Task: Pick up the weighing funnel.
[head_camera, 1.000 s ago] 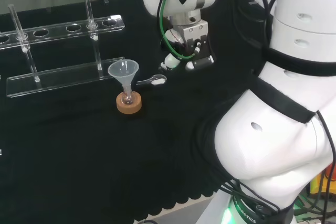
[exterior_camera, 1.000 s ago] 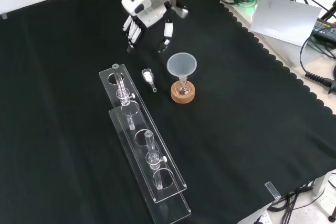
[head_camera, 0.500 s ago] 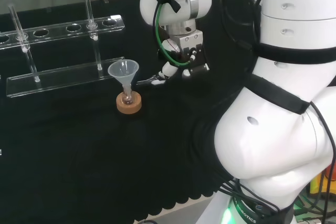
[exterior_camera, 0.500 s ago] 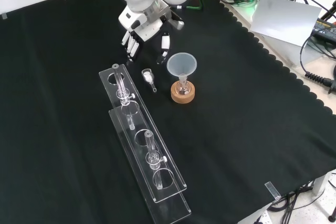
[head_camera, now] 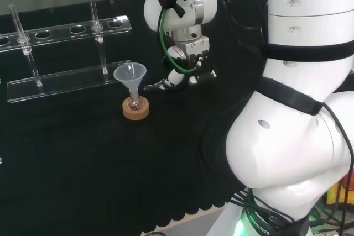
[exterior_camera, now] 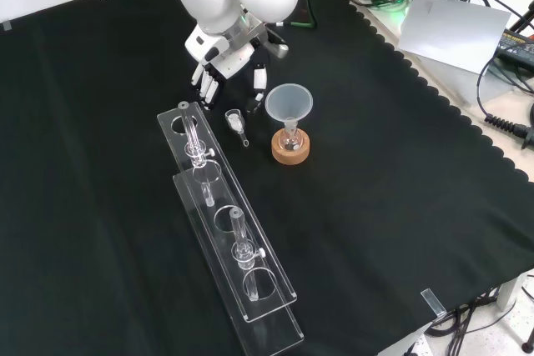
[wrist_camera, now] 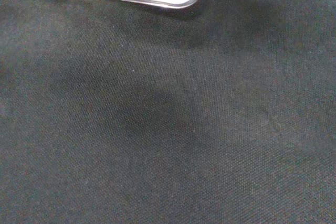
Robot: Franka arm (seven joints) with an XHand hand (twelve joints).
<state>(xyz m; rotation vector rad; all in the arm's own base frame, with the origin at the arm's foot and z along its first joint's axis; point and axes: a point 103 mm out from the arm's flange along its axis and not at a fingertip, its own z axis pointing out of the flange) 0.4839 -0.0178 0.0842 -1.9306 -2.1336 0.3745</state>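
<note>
Seen from the front, the weighing funnel (exterior_camera: pixel 236 122) is hemmed on the cloth (exterior_camera: pixel 400 164) between the clear rack (exterior_camera: pixel 219 231), left, and the funnel (exterior_camera: pixel 289 103) on its cork ring (exterior_camera: pixel 290 152); wide bare cloth is left to the right. The hand (exterior_camera: pixel 224 54) is poised just beyond it, fingers (exterior_camera: pixel 206 82) straight and spread, nothing gripped, and is brought nearer than a second ago.

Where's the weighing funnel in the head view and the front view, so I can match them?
Head view: weighing funnel lies just right of the funnel, close under the robot hand.
Front view: weighing funnel between the clear rack and the funnel, below the robot hand.
Shared landmark: the cork ring.
</note>
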